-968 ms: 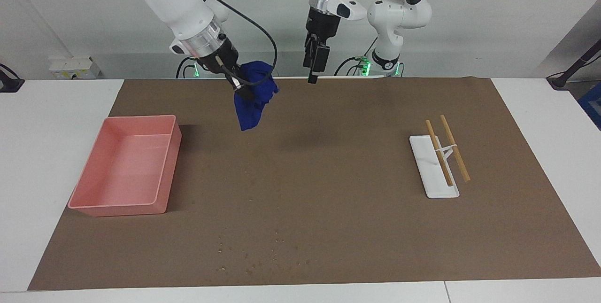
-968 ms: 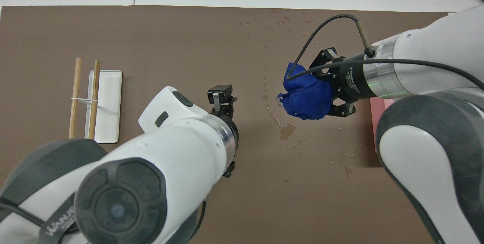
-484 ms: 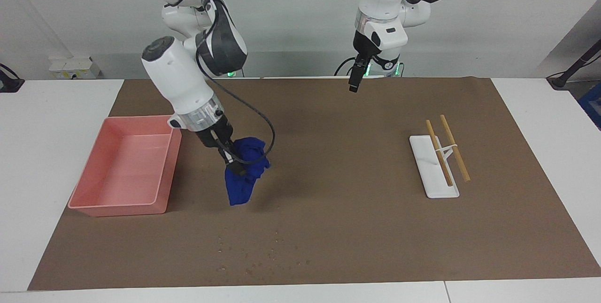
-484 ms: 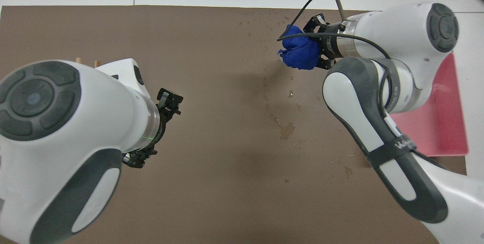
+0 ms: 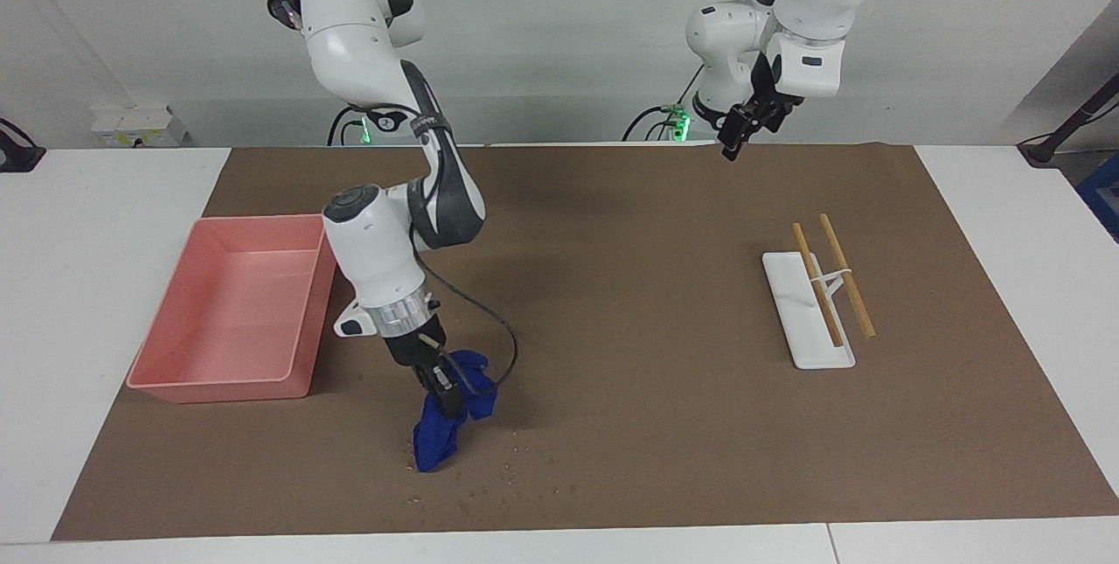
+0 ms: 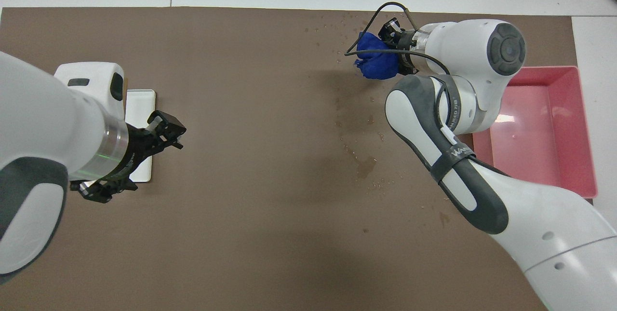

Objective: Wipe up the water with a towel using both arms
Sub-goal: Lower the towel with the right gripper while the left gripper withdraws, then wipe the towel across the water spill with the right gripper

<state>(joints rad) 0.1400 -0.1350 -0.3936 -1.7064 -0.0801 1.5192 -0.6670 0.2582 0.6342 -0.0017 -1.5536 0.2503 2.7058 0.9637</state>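
My right gripper (image 5: 444, 393) pinches the towel (image 5: 446, 421), which hangs below it onto the water (image 5: 516, 449) near the desk (image 5: 988, 494) edge farthest from me; my left gripper is open and empty.

Royal-blue towel (image 5: 444, 424); pink tray (image 5: 229, 310); brown mat (image 5: 612, 302) on white tabletop (image 5: 87, 223); white holder (image 5: 800, 319) with 2 tan chopsticks (image 5: 830, 280); white-and-grey arms (image 5: 385, 223).

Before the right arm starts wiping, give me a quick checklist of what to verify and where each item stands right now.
1. Blue towel held by right tool: ok.
2. Towel's hanging tip down at the brown mat: ok in the facing view; actual contact: cannot tell.
3. Water droplets beside the towel, not yet wiped: ok.
4. Pink tray away from the droplets: ok.
5. Left tool raised over the mat, waiting: ok.
6. Chopsticks on the white rest far from the droplets: ok.
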